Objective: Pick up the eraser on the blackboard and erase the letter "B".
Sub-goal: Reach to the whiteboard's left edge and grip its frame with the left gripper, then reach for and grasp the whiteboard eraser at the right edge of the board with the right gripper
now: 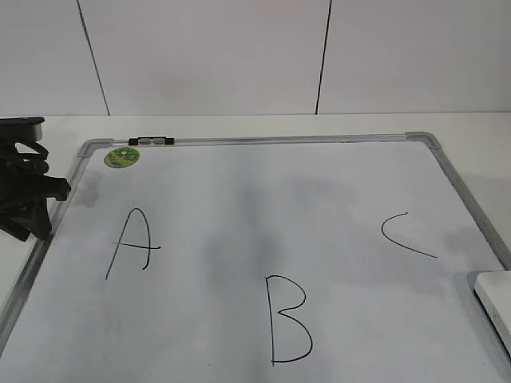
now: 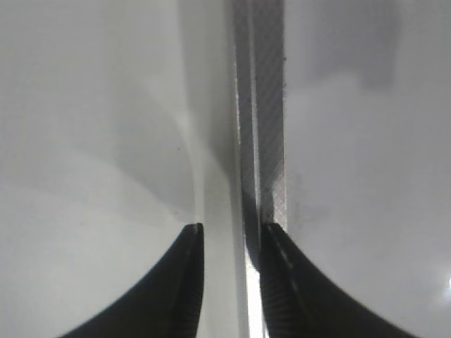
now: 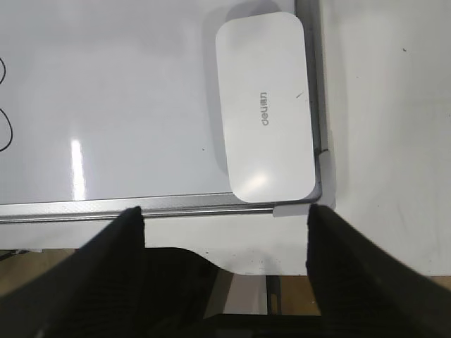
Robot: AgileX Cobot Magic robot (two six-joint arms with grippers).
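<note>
The eraser [image 3: 266, 107] lies flat in the near right corner of the blackboard [image 1: 239, 215], untouched. The right gripper [image 3: 225, 229] hovers at that corner, jaws wide apart. The letter "B" [image 1: 289, 321] stands whole, near the counter's [image 1: 471, 132] front edge. At the board's left edge the left gripper [image 2: 231, 243] sits, jaws slightly parted.

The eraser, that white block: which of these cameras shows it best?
The right wrist view: the whole eraser lies flat in the blackboard's corner, grey marking visible, beyond the open right gripper. The exterior view catches only a cropped edge at the lower right. The left wrist view shows none of it.
</note>
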